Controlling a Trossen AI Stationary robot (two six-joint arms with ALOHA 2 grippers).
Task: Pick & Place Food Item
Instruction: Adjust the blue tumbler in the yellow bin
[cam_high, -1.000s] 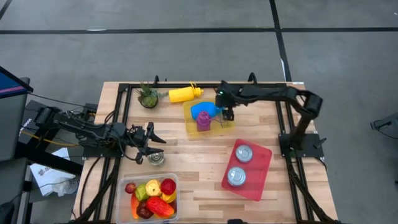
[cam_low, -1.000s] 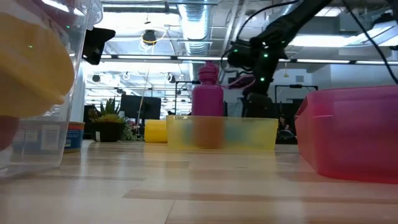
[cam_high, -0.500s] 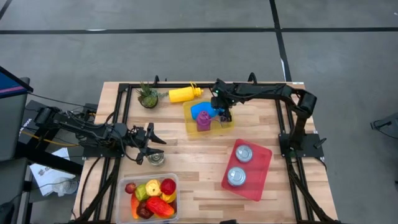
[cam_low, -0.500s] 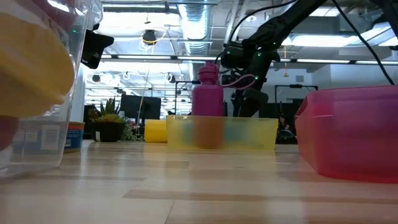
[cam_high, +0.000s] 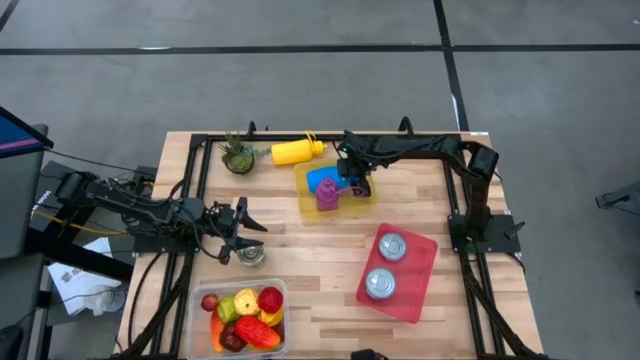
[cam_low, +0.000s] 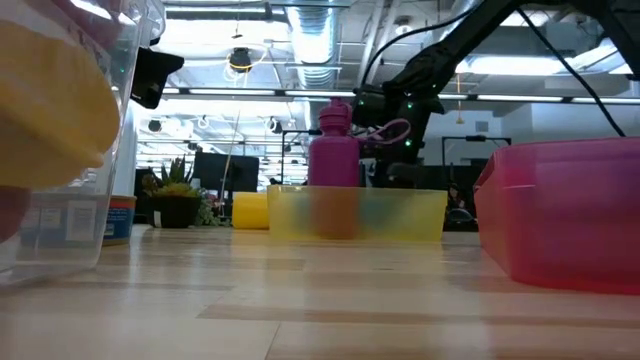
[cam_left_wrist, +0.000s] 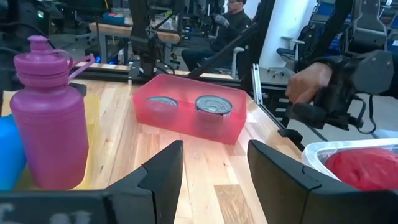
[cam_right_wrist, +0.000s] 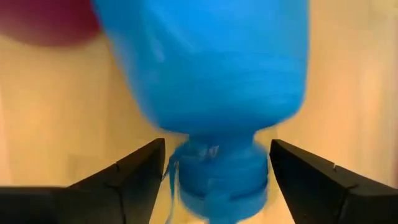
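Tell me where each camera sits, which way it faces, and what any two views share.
High: overhead, straight down on table and both arms.
Low: tabletop height, level across yellow tray; right arm descends behind it.
Left wrist: looks past open left tool toward pink bin.
Right wrist: looks past open right tool straddling blue bottle.
Shared: purple bottle in high, low, left wrist.

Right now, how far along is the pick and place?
Done: two metal cans sit in the pink tray, and colourful food fills the clear plastic tub. In hand: the right gripper is down in the yellow tray, open fingers either side of the blue bottle's cap, not closed. Left: grasping and moving it. The left gripper is open beside a small can.
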